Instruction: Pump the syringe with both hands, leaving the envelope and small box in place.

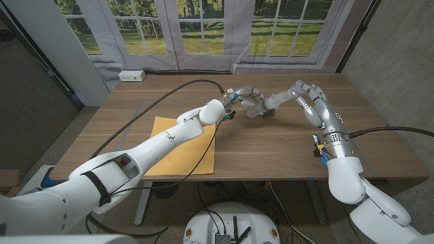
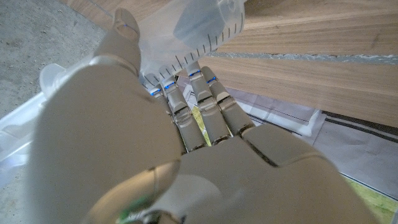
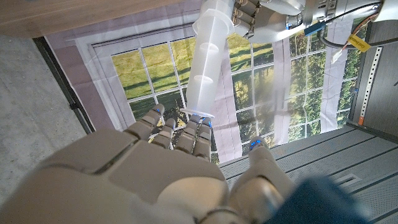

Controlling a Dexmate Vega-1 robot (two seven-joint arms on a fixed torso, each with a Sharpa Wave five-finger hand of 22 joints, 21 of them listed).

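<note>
- Syringe (image 1: 261,105) held above table (image 1: 271,152) mid-far, slanting up to the right btwn both hands.
- Envelope (image 1: 182,146) nearest, flat on table's left part, partly under left arm.
- Right hand (image 1: 308,102) open at plunger end; fingers (image 3: 189,134) extended near its flange.
- Left hand (image 1: 241,95) wraps barrel; fingers (image 2: 199,99) against graduated clear tube.
- Power strip (image 1: 132,76) at far left edge, w/ windows behind.

clear syringe (image 1: 261,104), yellow envelope (image 1: 182,146)
</note>
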